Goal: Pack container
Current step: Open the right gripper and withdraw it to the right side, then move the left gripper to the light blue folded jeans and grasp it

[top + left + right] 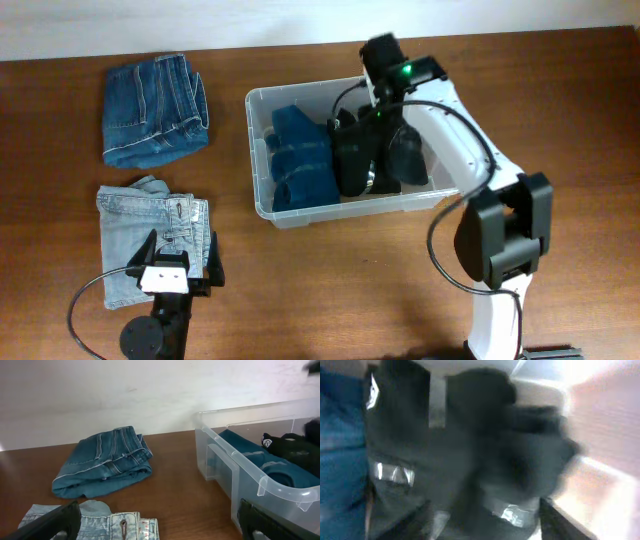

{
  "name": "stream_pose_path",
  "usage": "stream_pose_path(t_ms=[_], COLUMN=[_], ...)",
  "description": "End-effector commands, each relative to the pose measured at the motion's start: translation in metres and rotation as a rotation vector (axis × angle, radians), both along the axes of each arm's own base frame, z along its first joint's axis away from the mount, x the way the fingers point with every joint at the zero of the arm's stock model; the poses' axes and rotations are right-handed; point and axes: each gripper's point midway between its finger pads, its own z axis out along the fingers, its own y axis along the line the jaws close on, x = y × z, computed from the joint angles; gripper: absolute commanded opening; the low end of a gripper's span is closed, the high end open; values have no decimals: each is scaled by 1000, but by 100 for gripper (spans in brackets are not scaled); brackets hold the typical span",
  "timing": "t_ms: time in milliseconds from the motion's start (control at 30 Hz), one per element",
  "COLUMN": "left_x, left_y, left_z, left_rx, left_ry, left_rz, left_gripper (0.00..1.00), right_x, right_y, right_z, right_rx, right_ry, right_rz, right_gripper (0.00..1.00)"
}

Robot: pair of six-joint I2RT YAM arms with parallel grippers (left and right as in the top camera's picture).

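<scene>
Dark jeans (155, 110): folded, dark blue denim, flat on the table (560, 100) at far left rear. In the left wrist view they lie well apart from the container's end wall, with bare wood between.
Light jeans (150, 235): folded, pale washed denim, at left front, in front of the dark jeans and apart from them.
Left gripper (182, 258): jaws spread wide, nothing between them. It is at the right-hand edge of the light jeans. Whether the fingers touch the cloth cannot be told.
Container (300, 90): clear plastic tub, upright, open top, at mid-table, right of both pairs of jeans. Its long side runs left to right and slants slightly against the table edge.
Blue garment (300, 160): folded, dark blue, inside the container, filling its left part.
Black garment (350, 165): bunched, with small pale markings, inside the container right of the blue garment and touching it.
Right gripper (368, 135): lowered into the container, directly over the black garment. The right wrist view is blurred and filled with black cloth; the jaws are partly open, but whether they are moving cannot be told.
Right arm (460, 130): white links, reaching from the front right edge over the container's right end.
</scene>
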Motion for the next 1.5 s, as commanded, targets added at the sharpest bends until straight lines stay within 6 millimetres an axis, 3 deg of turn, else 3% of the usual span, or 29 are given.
stream_pose_path(t_ms=[0, 100, 133, 233, 400, 667, 867, 1000, 1300, 1467], left_x=[0, 0, 0, 0, 0, 0, 0, 0, 0, -3], left_y=[-1, -1, -1, -1, -1, -1, -1, -1, 4, -3], left_z=[-2, -2, -2, -2, -2, -2, -2, -2, 2, 48], left_rx=[11, 11, 11, 11, 11, 11, 11, 11, 14, 96], left_ry=[0, 0, 1, 0, 0, 0, 0, 0, -15, -202], left_rz=[-8, -8, -8, -8, -8, -8, -8, -8, 20, -15], left_gripper=[99, 99, 99, 100, 99, 99, 99, 99, 99, 99], right_x=[11, 15, 16, 16, 14, -26, -61, -72, -73, -73], right_y=[-31, -50, -65, -91, -165, -298, -357, -374, -377, -377], right_z=[79, 98, 106, 110, 107, 97, 74, 62, 62, 62], right_rx=[-75, -72, -73, -81, -60, -3, 44, 68, 67, 67], right_ry=[-177, -207, -216, -209, -210, -186, -139, -110, -111, -111], right_rz=[-71, -116, -148, -202, -464, -897, -1141, -1189, -1196, -1196], right_gripper=[85, 89, 97, 99, 99, 99, 98, 98, 98, 99])
